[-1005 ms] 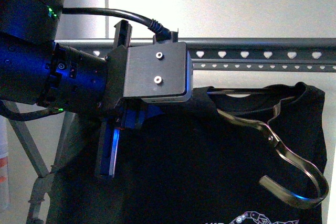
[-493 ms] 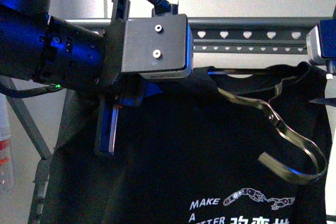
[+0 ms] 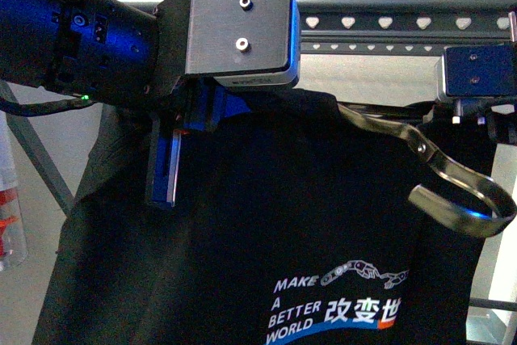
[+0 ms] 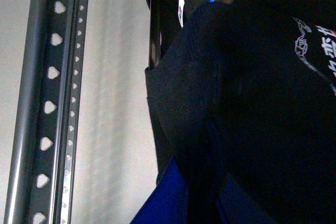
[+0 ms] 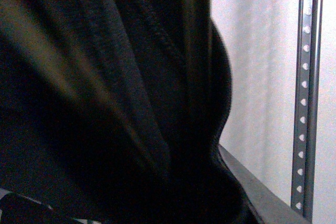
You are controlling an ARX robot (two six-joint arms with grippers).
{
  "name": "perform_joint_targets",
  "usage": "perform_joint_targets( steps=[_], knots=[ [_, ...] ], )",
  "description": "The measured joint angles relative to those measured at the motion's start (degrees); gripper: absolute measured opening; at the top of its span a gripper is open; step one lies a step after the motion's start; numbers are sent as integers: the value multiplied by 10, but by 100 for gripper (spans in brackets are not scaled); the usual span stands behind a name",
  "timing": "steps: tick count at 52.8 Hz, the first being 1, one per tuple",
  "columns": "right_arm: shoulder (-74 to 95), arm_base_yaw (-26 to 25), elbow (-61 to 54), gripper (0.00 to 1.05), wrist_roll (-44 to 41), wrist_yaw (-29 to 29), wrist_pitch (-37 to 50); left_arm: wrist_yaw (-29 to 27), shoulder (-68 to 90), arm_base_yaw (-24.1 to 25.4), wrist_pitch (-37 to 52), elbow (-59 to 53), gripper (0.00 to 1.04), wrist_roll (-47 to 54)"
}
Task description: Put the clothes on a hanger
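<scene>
Dark-grey metal clothes rack (image 3: pixel 404 22): its long rail, punched with heart-shaped holes, crosses the top of the front view, with a pale wall (image 3: pixel 380 78) behind it. Black short-sleeved T-shirt (image 3: pixel 266 232) with white "MAKE A BETTER WORLD" print: held up just below and in front of the rail, not yet on it. It is judged soft, light and limp, and best taken at the shoulders. Left gripper (image 3: pixel 174 151) is below the rail's left part and right gripper (image 3: pixel 472 107) below its right part. Cloth partly hides the fingers: the left gripper's are clamped on the shirt, but it cannot be told whether the right gripper's are clamped. Curved gold-coloured metal hook (image 3: pixel 460 195): projects from the shirt's top edge, below the rail.
</scene>
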Motion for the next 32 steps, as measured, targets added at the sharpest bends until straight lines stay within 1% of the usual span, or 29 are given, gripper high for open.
perform_joint_targets(
  steps=[3,5,8,9,13,15,27,32],
  knots=[
    [-5,-4,-7,15,0,-10,10,0,0,0,0,0,5,-3],
    [-8,-6,-12,12,-2,-14,12,0,0,0,0,0,5,-5],
    [-19,-10,-31,5,-1,-25,17,0,0,1,0,1,5,0],
    [-24,-12,-37,3,-2,-27,18,1,0,1,0,1,5,4],
    [-47,-22,-62,3,-8,-36,16,3,1,0,0,1,6,9],
    [-56,-28,-73,3,-13,-42,12,4,1,-1,0,1,13,9],
    [-73,-51,-104,3,-30,-41,-22,5,0,-1,0,4,40,8],
    [-75,-62,-115,3,-43,-21,-74,5,1,-2,0,4,58,8]
  ],
)
